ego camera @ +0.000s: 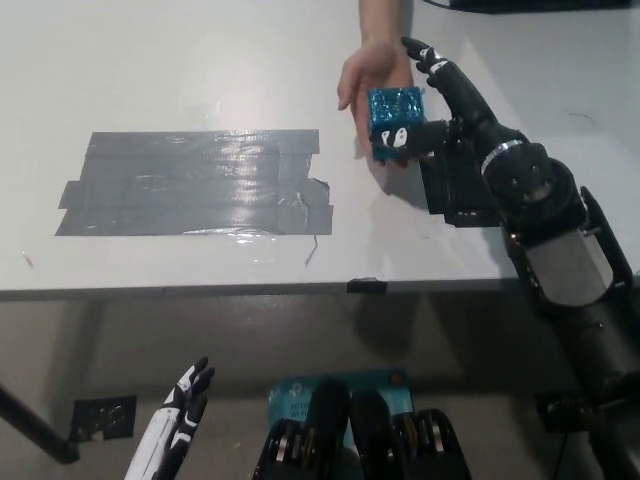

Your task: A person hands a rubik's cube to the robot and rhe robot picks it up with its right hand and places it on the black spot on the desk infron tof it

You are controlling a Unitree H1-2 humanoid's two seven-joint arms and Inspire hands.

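Head view shows the black fingers of the right hand spread around a blue rubik's cube. One long finger reaches up past the right side of the cube. A white-tipped finger lies across the front of the cube, low down. The hand is touching the cube but is not closed tight on it yet, so I think the grab is only starting.

The cube sits up in the air in a person's hand, which holds it from the back and the left side. So right now the person is carrying the cube, not the robot.

Just under and to the right of the cube is the black spot on the desk. The robot's arm covers a lot of it. Far to the left on the desk is a big patch of grey tape. The white left hand rests low at the bottom left, below the desk edge, with its fingers a little apart and nothing in it.

What could go wrong? If the person lets go before the black fingers squeeze, the cube could drop and roll away from the spot. The fingers may also pinch the person's hand, because both are so close together. The cube looks smooth and shiny, so a loose hold could let it slip or turn.
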